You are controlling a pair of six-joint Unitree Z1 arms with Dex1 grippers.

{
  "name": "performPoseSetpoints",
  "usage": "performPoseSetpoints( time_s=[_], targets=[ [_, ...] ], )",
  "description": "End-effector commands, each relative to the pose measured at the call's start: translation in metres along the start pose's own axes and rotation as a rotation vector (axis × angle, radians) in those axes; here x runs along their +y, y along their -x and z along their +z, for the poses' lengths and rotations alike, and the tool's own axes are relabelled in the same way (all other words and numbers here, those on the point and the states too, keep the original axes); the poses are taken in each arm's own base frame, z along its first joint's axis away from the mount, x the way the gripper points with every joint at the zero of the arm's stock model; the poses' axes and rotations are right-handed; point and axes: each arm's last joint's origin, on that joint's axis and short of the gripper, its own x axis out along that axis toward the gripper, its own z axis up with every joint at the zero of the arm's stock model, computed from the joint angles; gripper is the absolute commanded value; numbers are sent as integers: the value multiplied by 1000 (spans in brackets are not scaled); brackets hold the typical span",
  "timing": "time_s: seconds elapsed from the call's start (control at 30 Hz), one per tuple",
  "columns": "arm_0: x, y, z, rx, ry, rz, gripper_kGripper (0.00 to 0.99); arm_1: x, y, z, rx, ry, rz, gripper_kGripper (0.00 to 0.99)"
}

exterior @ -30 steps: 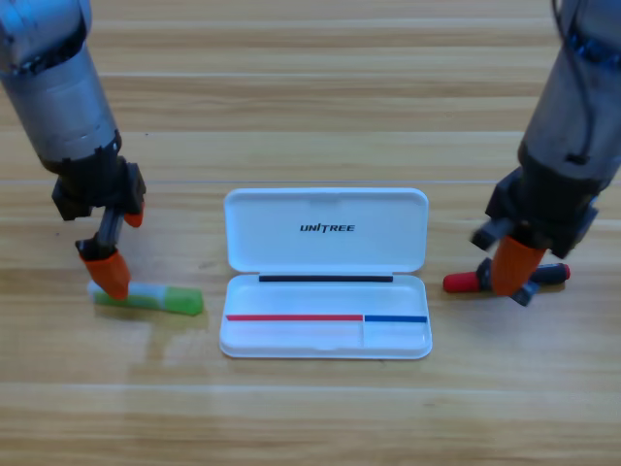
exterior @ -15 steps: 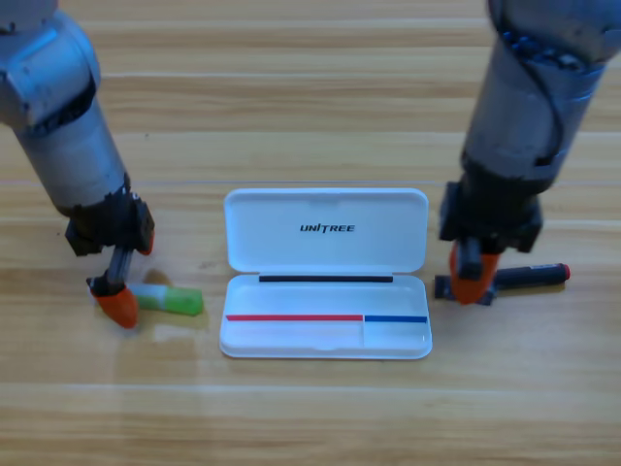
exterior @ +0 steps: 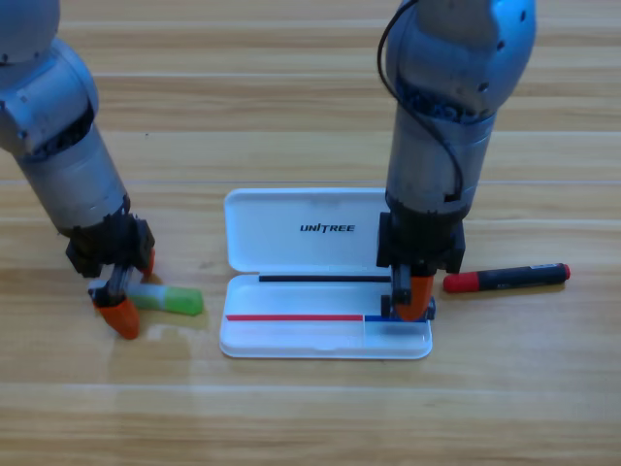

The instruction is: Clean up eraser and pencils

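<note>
The eraser (exterior: pixel 428 310) shows only as a small dark edge under my right gripper (exterior: pixel 413 301), which is shut on it and holds it over the small right compartment of the open white case (exterior: pixel 291 337). The red-capped marker (exterior: pixel 506 279) lies flat on the table to the right of the case, apart from the gripper. The light green bar (exterior: pixel 173 299) lies left of the case. My left gripper (exterior: pixel 134 289) is open and straddles the bar's left end, which it hides, with one orange jaw in front of that end and one behind it.
The case's lid (exterior: pixel 325 209) lies folded back flat toward the top. Both grey arms reach down from the picture's top, the right one crossing over the lid's right part.
The right gripper carried the eraser leftward from beside the marker to over the case's right compartment. The left gripper shifted a little lower around the green bar's left end.
</note>
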Motion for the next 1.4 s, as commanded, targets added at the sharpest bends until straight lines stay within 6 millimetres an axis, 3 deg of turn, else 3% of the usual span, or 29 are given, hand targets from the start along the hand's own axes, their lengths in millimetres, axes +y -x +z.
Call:
performPoseSetpoints(
  time_s=[0.03, 0.2, 0.4, 0.7, 0.93, 1.03, 1.17, 1.3, 1.4],
  targets=[
    [-6, -26, 3, 41, -34, -54, 698, 1, -40, 11, 96, 24, 46, 0],
    [-6, -26, 4, 44, -43, -51, 425, 1, -44, 13, 101, 25, 51, 0],
    [-8, -21, 6, 81, -68, -13, 0, -1, -47, 15, 100, 25, 52, 0],
    [-9, -3, 8, 64, -75, 1, 0, -2, -51, 19, 96, 28, 50, 20],
    [7, 39, 28, 12, -71, -104, 0, -2, -42, 19, 81, 30, 34, 796],
    [11, 54, 34, -12, -68, -140, 0, 1, -29, 16, 64, 29, 23, 816],
    [16, 57, 40, -25, -64, -189, 0, 11, 0, 6, 22, 33, 4, 819],
    [18, 55, 44, -40, -60, -233, 0, 33, 41, -22, -20, 36, -11, 857],
    [18, 54, 46, -44, -60, -252, 0, 47, 58, -47, -22, 50, -12, 861]
  ],
)
